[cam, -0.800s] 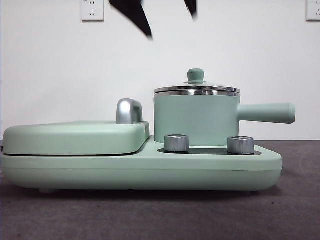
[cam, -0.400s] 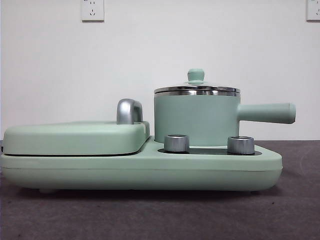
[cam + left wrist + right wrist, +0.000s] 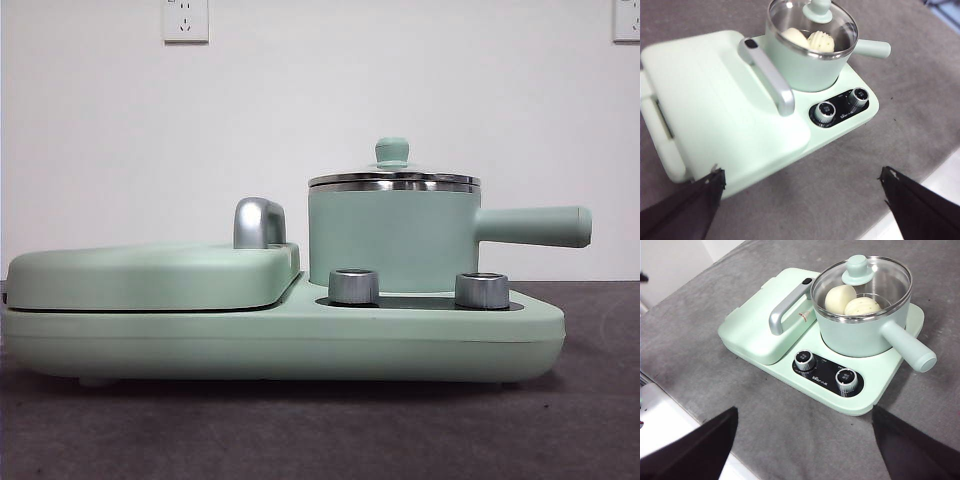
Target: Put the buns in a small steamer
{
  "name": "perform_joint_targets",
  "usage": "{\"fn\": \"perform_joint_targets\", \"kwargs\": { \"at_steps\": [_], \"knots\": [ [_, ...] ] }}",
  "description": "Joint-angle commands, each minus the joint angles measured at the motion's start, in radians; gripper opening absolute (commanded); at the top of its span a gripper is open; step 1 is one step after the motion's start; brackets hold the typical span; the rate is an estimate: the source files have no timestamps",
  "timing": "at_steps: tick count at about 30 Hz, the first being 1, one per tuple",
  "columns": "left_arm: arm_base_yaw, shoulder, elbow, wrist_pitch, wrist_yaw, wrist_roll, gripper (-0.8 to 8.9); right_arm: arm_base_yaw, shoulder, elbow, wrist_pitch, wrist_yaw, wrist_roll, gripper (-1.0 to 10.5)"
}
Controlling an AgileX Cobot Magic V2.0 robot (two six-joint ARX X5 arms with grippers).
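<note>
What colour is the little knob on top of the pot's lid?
Mint green, like the pot. The knob shows best in the right wrist view.

I find one printed line on the black control panel point(image 3: 827, 374) of the cooker base point(image 3: 790, 377), white lettering between the two steel knobs point(image 3: 804, 360); it looks like a brand name but is too small for me to read with certainty. Small marks sit on the knob tops and by the panel, illegible. The handle's end point(image 3: 806, 281) carries a dark mark, unreadable.

Front cam low, level; wrist cams high, share steamer point(image 3: 860, 315).
</note>
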Motion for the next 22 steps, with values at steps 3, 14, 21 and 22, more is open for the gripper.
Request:
{"fn": "perform_joint_targets", "kwargs": {
  "at_steps": [3,14,21,22],
  "knots": [
    [-0.008,-0.102,-0.076,0.026,-0.035,-0.095,2.11,0.007,0.001,0.008,0.010,-0.002,-0.016,3.8],
    [-0.008,-0.125,-0.076,0.122,-0.040,-0.092,0.19,0.007,0.001,0.009,0.010,0.000,-0.030,0.2],
    [-0.008,-0.125,-0.076,0.121,-0.040,-0.092,0.19,0.007,0.001,0.009,0.010,0.000,-0.031,0.2],
    [-0.004,-0.131,-0.084,0.133,-0.040,-0.092,0.19,0.007,0.001,0.009,0.010,0.000,-0.031,0.2]
  ]
}}
